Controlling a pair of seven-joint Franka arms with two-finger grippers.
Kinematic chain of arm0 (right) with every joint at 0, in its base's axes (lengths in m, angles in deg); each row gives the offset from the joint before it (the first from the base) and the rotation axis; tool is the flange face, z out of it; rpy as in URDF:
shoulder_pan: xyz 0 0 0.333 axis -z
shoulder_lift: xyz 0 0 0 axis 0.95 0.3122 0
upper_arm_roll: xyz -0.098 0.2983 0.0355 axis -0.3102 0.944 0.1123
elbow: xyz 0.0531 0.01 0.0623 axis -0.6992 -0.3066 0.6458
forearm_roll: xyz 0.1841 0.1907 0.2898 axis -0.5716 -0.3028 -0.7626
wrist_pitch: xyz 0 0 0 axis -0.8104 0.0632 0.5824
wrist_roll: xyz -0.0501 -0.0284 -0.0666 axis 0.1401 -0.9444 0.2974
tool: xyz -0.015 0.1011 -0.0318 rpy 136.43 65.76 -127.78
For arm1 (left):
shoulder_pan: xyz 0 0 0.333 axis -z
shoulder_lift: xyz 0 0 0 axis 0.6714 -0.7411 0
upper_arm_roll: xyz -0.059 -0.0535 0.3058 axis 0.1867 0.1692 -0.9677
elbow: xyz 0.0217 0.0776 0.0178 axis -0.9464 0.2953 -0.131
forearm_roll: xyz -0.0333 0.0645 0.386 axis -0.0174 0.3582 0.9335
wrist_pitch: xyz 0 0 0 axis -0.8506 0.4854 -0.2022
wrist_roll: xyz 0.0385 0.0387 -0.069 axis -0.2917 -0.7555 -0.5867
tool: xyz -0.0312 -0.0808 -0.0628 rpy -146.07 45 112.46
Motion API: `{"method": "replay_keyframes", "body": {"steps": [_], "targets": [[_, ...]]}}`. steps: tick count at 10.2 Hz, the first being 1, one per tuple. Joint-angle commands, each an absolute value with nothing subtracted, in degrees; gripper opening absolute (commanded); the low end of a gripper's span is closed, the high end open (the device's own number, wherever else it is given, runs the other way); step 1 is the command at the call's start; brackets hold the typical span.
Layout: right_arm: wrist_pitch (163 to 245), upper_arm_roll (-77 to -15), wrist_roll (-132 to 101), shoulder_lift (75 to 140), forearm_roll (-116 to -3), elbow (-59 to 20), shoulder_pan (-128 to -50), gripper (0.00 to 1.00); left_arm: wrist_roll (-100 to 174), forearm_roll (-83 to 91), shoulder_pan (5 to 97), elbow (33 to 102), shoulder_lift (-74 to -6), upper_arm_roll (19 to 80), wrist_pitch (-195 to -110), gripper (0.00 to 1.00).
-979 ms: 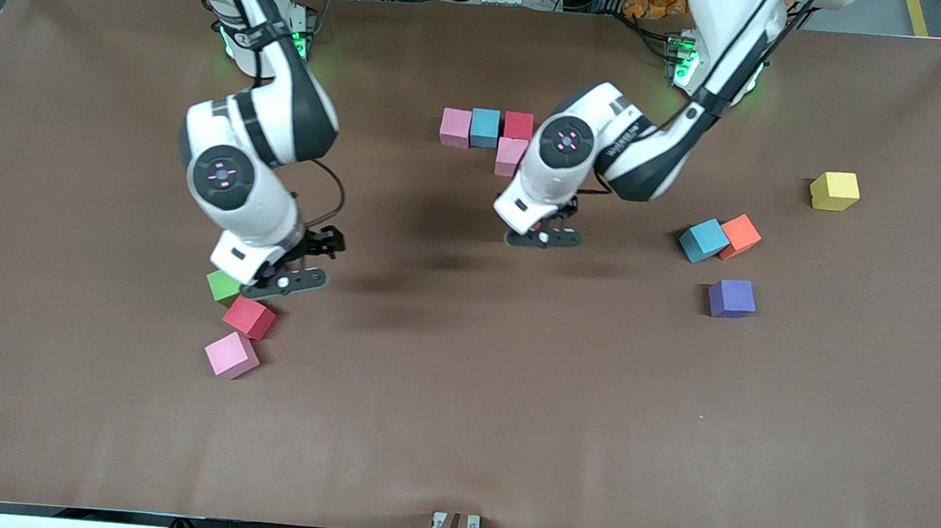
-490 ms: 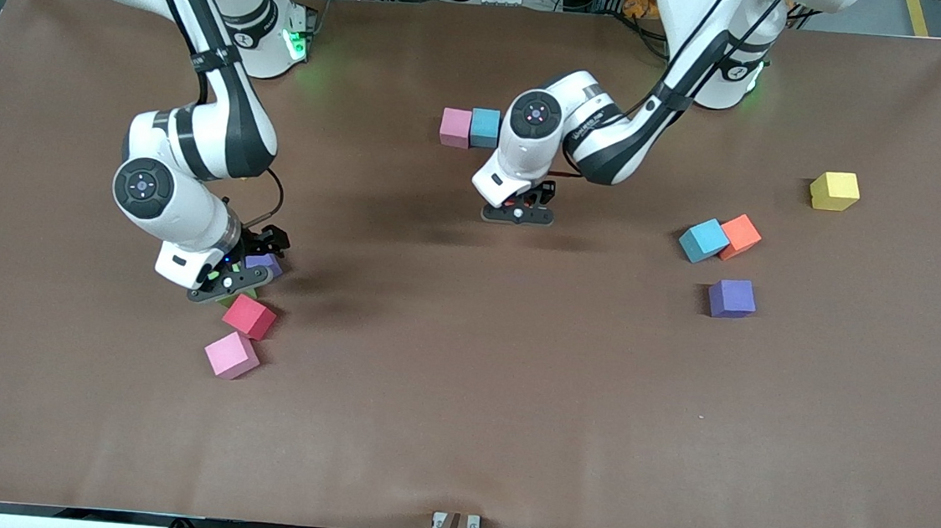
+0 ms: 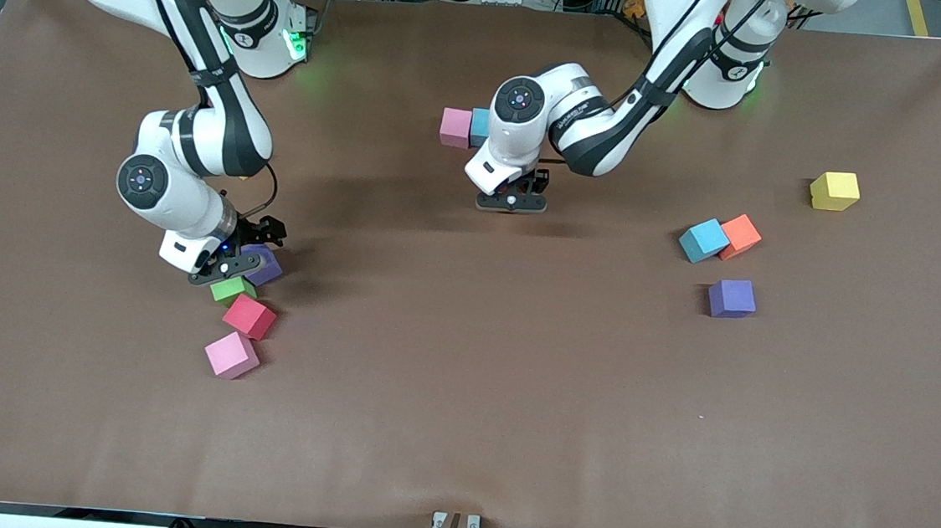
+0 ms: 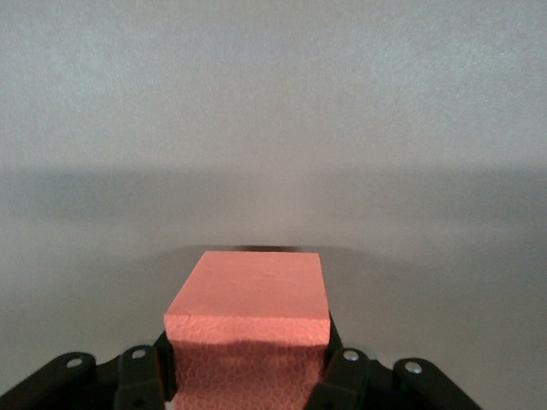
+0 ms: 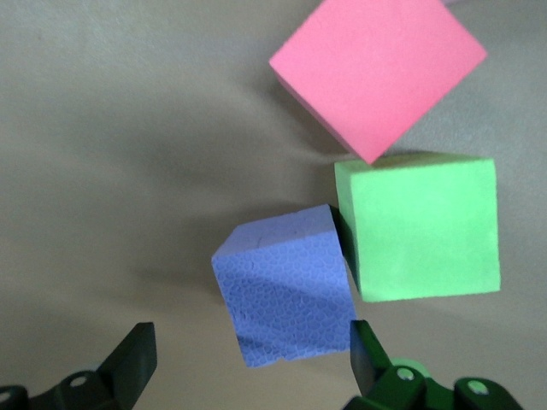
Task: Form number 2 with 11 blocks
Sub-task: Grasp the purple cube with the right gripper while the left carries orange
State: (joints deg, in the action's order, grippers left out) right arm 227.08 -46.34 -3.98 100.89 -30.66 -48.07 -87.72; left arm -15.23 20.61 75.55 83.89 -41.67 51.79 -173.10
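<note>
Left gripper (image 3: 512, 203), upper centre of frame, is clamped on an orange block (image 4: 248, 312) just below the started number 2 (image 3: 466, 127), of which only a pink and a blue cube show. Right gripper (image 3: 227, 266), mid-left, is spread wide around a purple block (image 5: 286, 295) beside the green cube (image 5: 419, 226). Most blocks lie unplaced. No legible writing.

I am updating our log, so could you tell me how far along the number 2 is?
Early. Done: a pink block and a light blue block sit side by side, starting a row; the left arm hides anything next to them. In hand: the left gripper, over the table, is shut on an orange block; the right gripper is open around a purple block. Left: the rest of the 2.
</note>
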Motion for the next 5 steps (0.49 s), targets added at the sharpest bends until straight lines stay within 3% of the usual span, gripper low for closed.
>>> {"method": "replay_keyframes", "body": {"steps": [1, 5], "targets": [[231.34, -45.64, -2.69, 99.1, -31.88, -52.14, -86.4, 1.0, -17.72, 22.47, 75.93, 86.86, -40.7, 51.89, -176.03, 0.37], [233.2, -45.72, -2.6, 99.72, -31.88, -52.24, -86.4, 1.0, -17.9, 22.56, 75.93, 88.54, -40.35, 53.11, -177.27, 0.37]]}}
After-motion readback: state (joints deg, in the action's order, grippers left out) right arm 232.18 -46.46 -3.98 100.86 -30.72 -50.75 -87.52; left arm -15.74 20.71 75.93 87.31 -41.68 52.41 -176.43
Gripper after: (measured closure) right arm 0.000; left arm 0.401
